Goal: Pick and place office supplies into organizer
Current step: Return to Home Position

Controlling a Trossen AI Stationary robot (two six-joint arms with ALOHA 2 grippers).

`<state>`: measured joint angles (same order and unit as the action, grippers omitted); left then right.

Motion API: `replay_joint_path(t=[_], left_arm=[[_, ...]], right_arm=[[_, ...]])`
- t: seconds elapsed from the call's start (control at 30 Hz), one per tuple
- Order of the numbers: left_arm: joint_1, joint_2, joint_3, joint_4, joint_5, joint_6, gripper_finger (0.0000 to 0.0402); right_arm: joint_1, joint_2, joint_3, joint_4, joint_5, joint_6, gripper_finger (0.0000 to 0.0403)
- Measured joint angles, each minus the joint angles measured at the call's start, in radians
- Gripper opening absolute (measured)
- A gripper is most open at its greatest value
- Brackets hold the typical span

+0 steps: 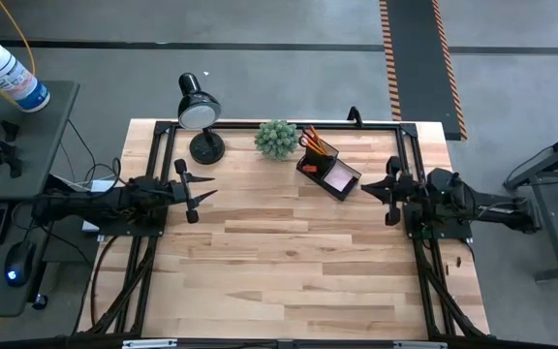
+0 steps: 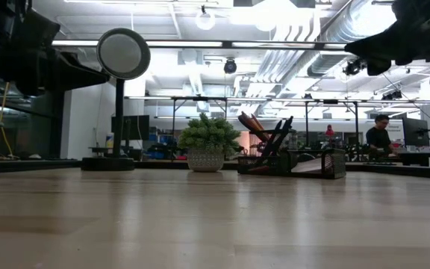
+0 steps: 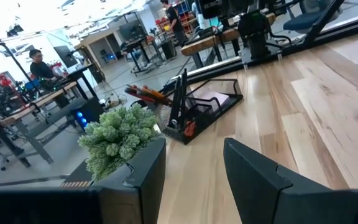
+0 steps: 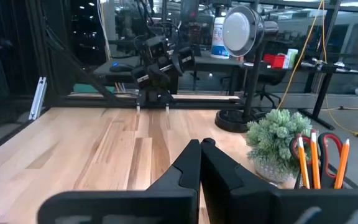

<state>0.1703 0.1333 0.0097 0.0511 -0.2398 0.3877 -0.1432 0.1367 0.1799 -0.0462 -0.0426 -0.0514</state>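
While both arms hang level above the desk (image 1: 289,271), you are holding nothing in either tool. Your left tool (image 1: 204,195) reaches in from the left edge over the far half of the desk and points toward the middle. In the left wrist view its two fingers (image 3: 253,174) stand apart with bare wood showing between them, so it is partly open and empty. Your right tool (image 1: 368,189) reaches in from the right edge, facing the left one. In the right wrist view its fingers (image 4: 185,165) meet at the tips, closed on nothing.

The organizer (image 1: 329,170) stands near the far edge, right of centre, turned at an angle to that edge. It is near your right tool and well apart from your left. Its tall cup is the end closer to the far edge. The cup holds the orange pencils (image 4: 312,158) upright, along with the red-handled scissors (image 4: 332,144), handles up. The low tray end points toward the right edge, and the pink sticky-note pad (image 1: 338,177) lies in it.

Just beside the cup, on its left, a green plant (image 1: 276,139) stands in a pot, not touching the organizer. Further left along the far edge is a black lamp (image 1: 200,109) with a round head. Beyond the desk, in the low view, a person (image 2: 380,134) sits in the room behind.
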Motion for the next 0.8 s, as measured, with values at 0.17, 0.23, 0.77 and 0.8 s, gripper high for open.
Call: replay_joint_path(t=[0.17,0.23,0.77,0.8], left_arm=[[0.0,0.002,0.0,0.0,0.0,0.008,0.015],[0.0,0.002,0.0,0.0,0.0,0.009,0.015],[0.0,0.002,0.0,-0.004,0.038,0.024,0.015],[0.0,0.002,0.0,-0.007,0.051,0.024,0.015]], right_arm=[[0.0,-0.062,-0.04,-0.001,-0.009,0.004,0.0],[0.0,-0.097,-0.093,0.033,-0.01,0.018,0.0],[0.0,-0.133,-0.17,0.138,-0.139,0.065,0.0],[0.0,-0.133,-0.17,0.123,-0.147,0.074,0.0]])
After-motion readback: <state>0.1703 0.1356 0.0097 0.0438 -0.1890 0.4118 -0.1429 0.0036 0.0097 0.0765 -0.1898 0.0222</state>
